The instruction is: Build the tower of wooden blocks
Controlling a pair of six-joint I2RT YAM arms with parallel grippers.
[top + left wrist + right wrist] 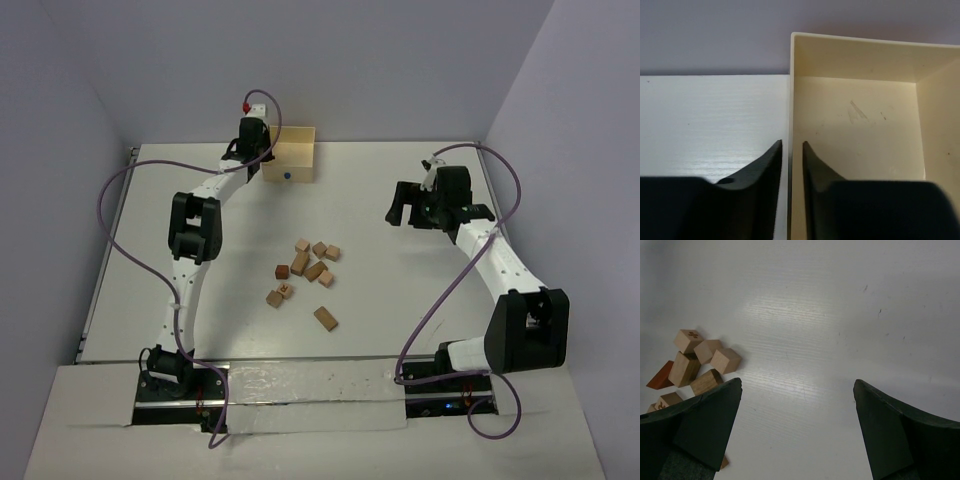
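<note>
Straddling the left wall of the pale wooden box (pixel 290 155), the left tool (pixel 792 145) has its fingers slightly parted, with a sliver of gap on each side, clamping nothing. The box's inside shows only bare, scuffed floor. The wood blocks (pixel 305 265) lie loose on the bench (pixel 400 310) at the box's 6 o'clock, unstacked, one brick (pixel 325 318) apart at the cluster's 5 o'clock. The right tool (pixel 797 385), at their 2 o'clock, gapes wide and empty.
</note>
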